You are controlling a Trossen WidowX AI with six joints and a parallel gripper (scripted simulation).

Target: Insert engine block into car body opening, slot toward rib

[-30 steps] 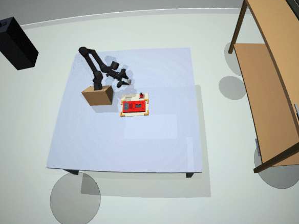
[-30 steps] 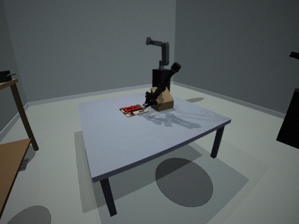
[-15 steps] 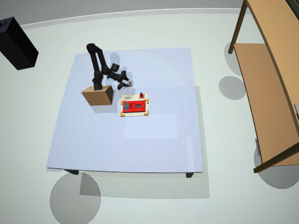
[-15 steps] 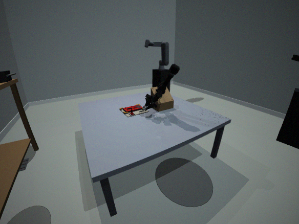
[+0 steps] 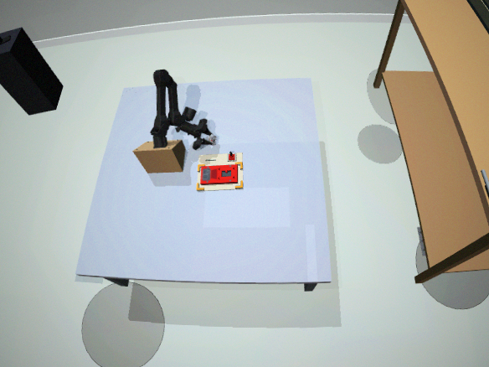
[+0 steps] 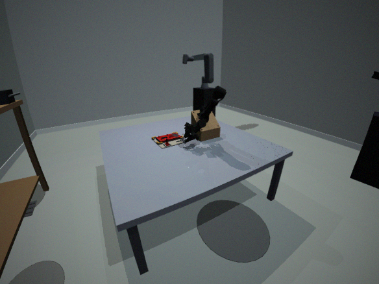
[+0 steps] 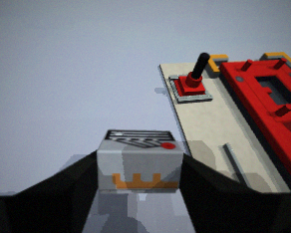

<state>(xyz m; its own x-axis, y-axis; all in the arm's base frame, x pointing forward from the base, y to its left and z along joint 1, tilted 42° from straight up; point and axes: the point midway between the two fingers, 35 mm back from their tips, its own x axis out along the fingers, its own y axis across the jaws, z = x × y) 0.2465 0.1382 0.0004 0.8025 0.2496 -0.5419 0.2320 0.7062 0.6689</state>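
My gripper (image 5: 212, 138) (image 7: 139, 155) is shut on the engine block (image 7: 140, 168), a light grey block with a black-striped top, a red dot and an orange mark on its near face. It is held above the table, beside the cream plate's lever edge. The red car body (image 5: 234, 176) (image 7: 241, 90) lies on the cream plate (image 5: 219, 188) (image 7: 199, 124), to the right in the wrist view. Its dark opening (image 5: 226, 173) (image 7: 274, 90) has nothing in it that I can see; the rib is too small to tell. The block's underside is hidden.
A red base with an upright black lever (image 5: 231, 157) (image 7: 200, 65) stands on the plate between block and car body. A thin grey bar (image 7: 234, 161) lies nearby. Yellow corner brackets (image 5: 240, 185) (image 7: 217, 65) surround the body. The arm stands on a brown box (image 5: 161, 161) (image 6: 209, 133).
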